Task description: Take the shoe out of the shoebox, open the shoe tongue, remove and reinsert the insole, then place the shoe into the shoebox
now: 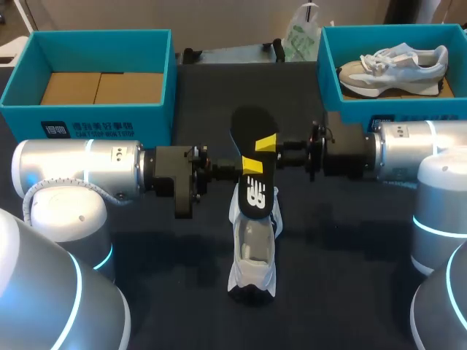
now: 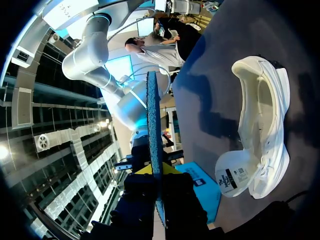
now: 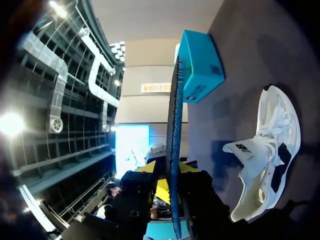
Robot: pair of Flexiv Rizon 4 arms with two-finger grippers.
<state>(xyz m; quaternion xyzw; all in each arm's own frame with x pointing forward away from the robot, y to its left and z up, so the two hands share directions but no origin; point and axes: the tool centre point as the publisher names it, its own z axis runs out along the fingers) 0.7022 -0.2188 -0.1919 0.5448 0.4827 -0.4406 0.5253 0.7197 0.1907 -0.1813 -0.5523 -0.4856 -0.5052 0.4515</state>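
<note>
A black insole point(image 1: 252, 127) hangs upright in mid-air over the table's middle, seen edge-on in both wrist views point(image 2: 152, 115) point(image 3: 175, 115). From the left, my left gripper point(image 1: 250, 166) point(image 2: 157, 185) is shut on its lower middle. My right gripper point(image 1: 268, 143) point(image 3: 172, 192) comes in from the right and is shut on it a little higher, one yellow tip lying on its face. Below them a white shoe point(image 1: 252, 255) point(image 2: 262, 130) point(image 3: 270, 155) lies on the dark table with its tongue folded out and its opening upward.
A teal shoebox point(image 1: 87, 113) with brown cardboard inside stands at the back left. At the back right a second teal shoebox point(image 1: 394, 109) holds another pale sneaker point(image 1: 394, 65). A plastic bag point(image 1: 299, 36) sits between them at the far edge.
</note>
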